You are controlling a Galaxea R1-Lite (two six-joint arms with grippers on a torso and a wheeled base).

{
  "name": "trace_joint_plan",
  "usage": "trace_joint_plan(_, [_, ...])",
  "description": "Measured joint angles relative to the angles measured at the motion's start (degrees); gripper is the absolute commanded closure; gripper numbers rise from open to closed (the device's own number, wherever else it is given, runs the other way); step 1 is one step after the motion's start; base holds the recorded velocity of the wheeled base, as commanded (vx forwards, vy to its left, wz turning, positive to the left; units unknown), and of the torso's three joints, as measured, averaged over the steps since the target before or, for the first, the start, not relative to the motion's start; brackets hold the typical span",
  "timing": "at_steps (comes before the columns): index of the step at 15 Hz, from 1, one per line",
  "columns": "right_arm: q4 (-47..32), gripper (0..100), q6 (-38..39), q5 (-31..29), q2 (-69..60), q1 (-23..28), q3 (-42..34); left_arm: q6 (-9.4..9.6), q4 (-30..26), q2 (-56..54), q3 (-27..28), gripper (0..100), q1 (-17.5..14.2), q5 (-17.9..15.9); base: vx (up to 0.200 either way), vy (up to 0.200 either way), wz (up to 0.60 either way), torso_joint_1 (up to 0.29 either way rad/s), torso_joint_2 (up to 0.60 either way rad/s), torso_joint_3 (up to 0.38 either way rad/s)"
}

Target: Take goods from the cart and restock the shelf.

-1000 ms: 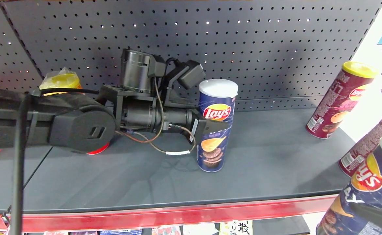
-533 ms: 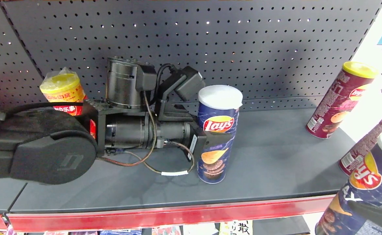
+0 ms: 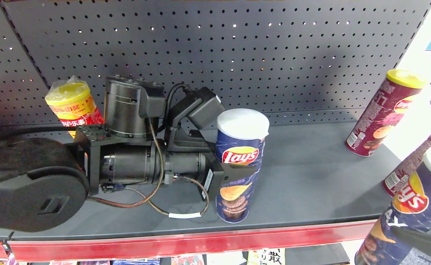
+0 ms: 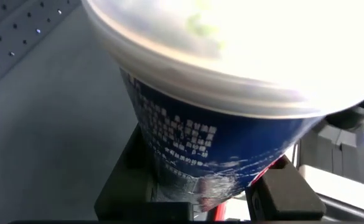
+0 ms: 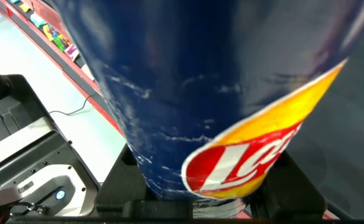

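A blue chips can (image 3: 240, 158) with a white lid stands upright on the grey shelf (image 3: 303, 184), close to its red front edge. My left gripper (image 3: 237, 173) reaches in from the left and is shut on the can's middle. In the left wrist view the same can (image 4: 200, 137) sits between the dark fingers (image 4: 129, 186). My right gripper (image 3: 416, 237) is at the lower right, in front of the shelf, shut on a second blue chips can (image 3: 417, 206). That second can (image 5: 194, 106) is seen clamped in the right wrist view.
Two maroon chips cans (image 3: 384, 114) (image 3: 417, 158) stand at the shelf's right end. A red cup with a yellow lid (image 3: 73, 105) sits at the back left by the pegboard wall (image 3: 237, 48). Open shelf lies between the held can and the maroon cans.
My left arm has pulled the blue can from mid-shelf toward the front edge and slightly left. The can in my right gripper has barely shifted.
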State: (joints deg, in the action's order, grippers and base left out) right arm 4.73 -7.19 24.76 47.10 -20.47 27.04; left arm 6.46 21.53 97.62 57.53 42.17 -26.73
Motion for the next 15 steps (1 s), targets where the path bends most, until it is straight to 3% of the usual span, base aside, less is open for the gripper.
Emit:
trace_joint_plan(6, [0.0,100,-0.1,-0.1,0.0,0.0,0.1,0.05,0.1,-1.1,-2.0,100,1.0,0.3,0.000,0.000,0.00,0.000,0.00,0.000])
trace_joint_plan(7, [0.0,100,-0.1,-0.1,0.0,0.0,0.1,0.10,0.2,-1.2,-2.4,0,1.1,0.4,0.000,0.000,0.00,0.000,0.00,0.000])
trace_joint_plan(15, [0.1,100,-0.4,-0.1,6.1,0.0,7.2,0.05,0.9,-2.0,-4.4,0,1.1,2.3,0.000,0.000,0.00,0.000,0.00,0.000])
